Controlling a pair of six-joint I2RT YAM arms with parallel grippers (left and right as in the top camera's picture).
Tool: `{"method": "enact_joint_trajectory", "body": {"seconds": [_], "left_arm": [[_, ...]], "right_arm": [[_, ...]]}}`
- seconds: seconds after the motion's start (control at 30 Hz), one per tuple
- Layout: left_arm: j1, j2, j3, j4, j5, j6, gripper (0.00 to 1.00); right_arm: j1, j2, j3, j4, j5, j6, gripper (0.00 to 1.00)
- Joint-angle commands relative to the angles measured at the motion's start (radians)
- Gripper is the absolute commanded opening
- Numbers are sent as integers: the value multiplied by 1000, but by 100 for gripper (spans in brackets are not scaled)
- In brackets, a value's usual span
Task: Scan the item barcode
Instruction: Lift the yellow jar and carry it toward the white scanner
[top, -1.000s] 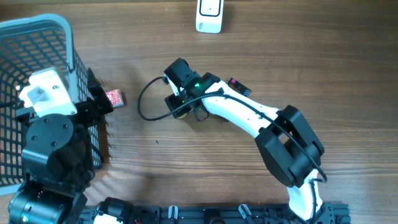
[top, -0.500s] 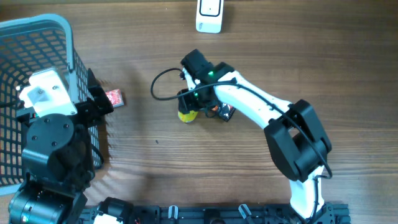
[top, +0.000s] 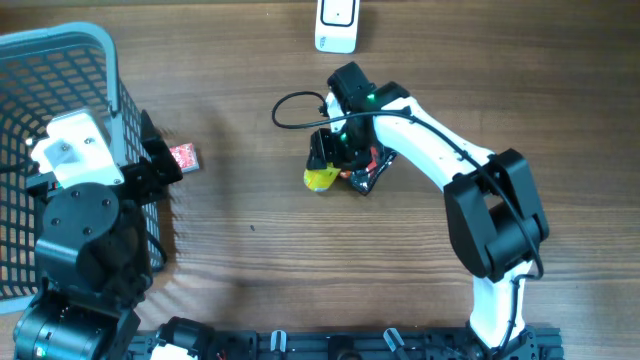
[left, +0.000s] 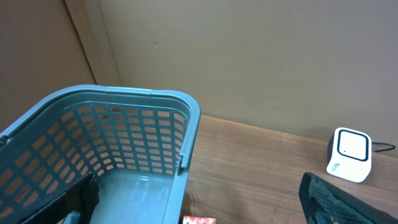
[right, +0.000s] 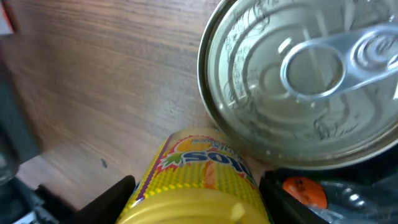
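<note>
A yellow printed container, the item, lies on its side between the two black fingers of my right gripper, which is shut on it just above the wooden table. No barcode shows on it. The white scanner stands at the table's far edge, beyond the right gripper. My left gripper hangs open and empty over the rim of the blue basket; only its finger and the opposite one show at the frame's bottom corners.
A silver tin with a pull-tab lid lies right beside the yellow container. A black packet with an orange spot sits under the right gripper. A small red packet lies next to the basket at the left.
My right arm has swung to the right and turned, carrying the yellow container with it toward the black packet. The left arm has not moved.
</note>
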Motion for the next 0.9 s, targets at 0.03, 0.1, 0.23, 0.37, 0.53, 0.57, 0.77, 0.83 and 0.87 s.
{"method": "enact_joint_trajectory", "body": {"seconds": [0.03, 0.1, 0.23, 0.37, 0.53, 0.57, 0.77, 0.83, 0.87], "left_arm": [[5, -6, 9, 0, -14, -10, 100], [5, -6, 9, -1, -14, -10, 100], [5, -6, 9, -1, -14, -10, 100], [5, -6, 9, -1, -14, -10, 100], [5, -6, 9, -1, -14, -10, 100], [5, -6, 9, -1, -14, -10, 100], [5, -6, 9, -1, -14, -10, 100], [5, -6, 9, -1, -14, -10, 100], [5, -6, 9, -1, -14, -10, 100]], "right_arm": [[-10, 17, 0, -13, -136, 5, 50], [-13, 17, 0, -16, -156, 5, 50], [-13, 17, 0, -20, -222, 1, 50], [-13, 17, 0, -22, -320, -13, 49], [-17, 17, 0, -39, -372, 15, 46], [-19, 17, 0, -44, -375, 21, 46], [-42, 17, 0, -77, -473, 33, 47], [-51, 17, 0, -81, -513, 33, 47], [-56, 17, 0, -81, -533, 33, 47]]}}
